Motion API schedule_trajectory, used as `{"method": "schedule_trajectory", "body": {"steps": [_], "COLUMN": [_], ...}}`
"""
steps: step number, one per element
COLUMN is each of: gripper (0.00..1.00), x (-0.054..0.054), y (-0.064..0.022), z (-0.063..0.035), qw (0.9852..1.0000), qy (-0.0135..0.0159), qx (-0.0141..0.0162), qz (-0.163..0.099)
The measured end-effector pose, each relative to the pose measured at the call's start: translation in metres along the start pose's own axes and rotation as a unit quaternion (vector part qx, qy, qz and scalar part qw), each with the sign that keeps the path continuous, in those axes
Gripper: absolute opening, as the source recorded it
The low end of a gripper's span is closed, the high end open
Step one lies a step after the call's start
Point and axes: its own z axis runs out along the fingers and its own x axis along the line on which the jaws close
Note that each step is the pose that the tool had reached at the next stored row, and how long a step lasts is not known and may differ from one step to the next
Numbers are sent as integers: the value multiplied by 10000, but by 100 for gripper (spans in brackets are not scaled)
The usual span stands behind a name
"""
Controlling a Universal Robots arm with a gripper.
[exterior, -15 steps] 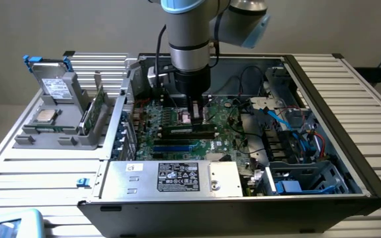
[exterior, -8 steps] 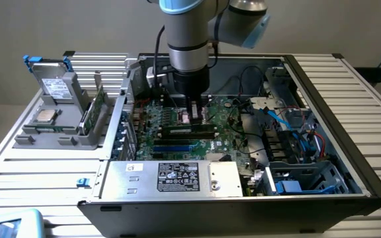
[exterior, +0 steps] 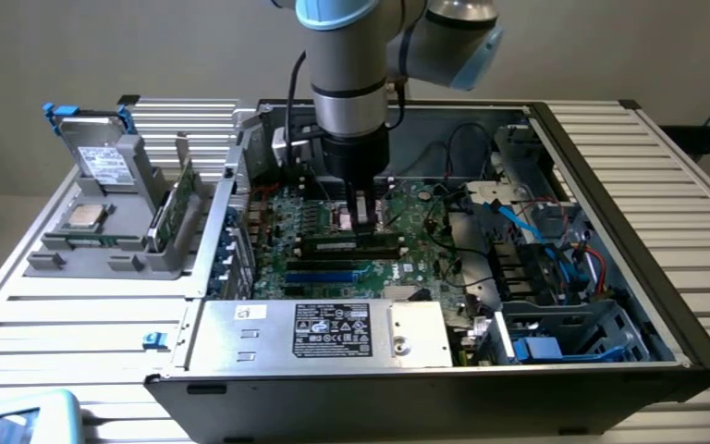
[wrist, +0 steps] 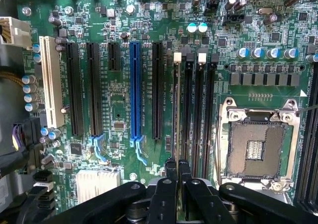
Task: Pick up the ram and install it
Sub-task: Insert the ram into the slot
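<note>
Standing by the slatted table, I saw the arm reaching straight down into the open computer case, near the middle of the exterior view. The gripper was clenched on the ram, its two black fingers pressed against the stick's thin sides. The ram stood on its edge over the motherboard, lined up along a memory slot with a white latch at its far end. Whether it was fully seated, I could not tell. Just beside it ran further dark memory slots, and beyond those lay the empty processor socket in its silver frame. On the ram's other side a blue expansion slot ran parallel among black ones. A silver power supply sat along the case's near edge, in the lower middle of the exterior view. At the exterior view's left, right beside the case, a grey rack held a hard drive upright.
</note>
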Motion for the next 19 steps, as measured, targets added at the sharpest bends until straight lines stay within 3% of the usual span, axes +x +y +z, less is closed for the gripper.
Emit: {"method": "schedule_trajectory", "body": {"steps": [19], "gripper": [13], "x": [5], "y": [11], "z": [70], "qw": [10000], "qy": [3], "qx": [8], "qz": [38]}}
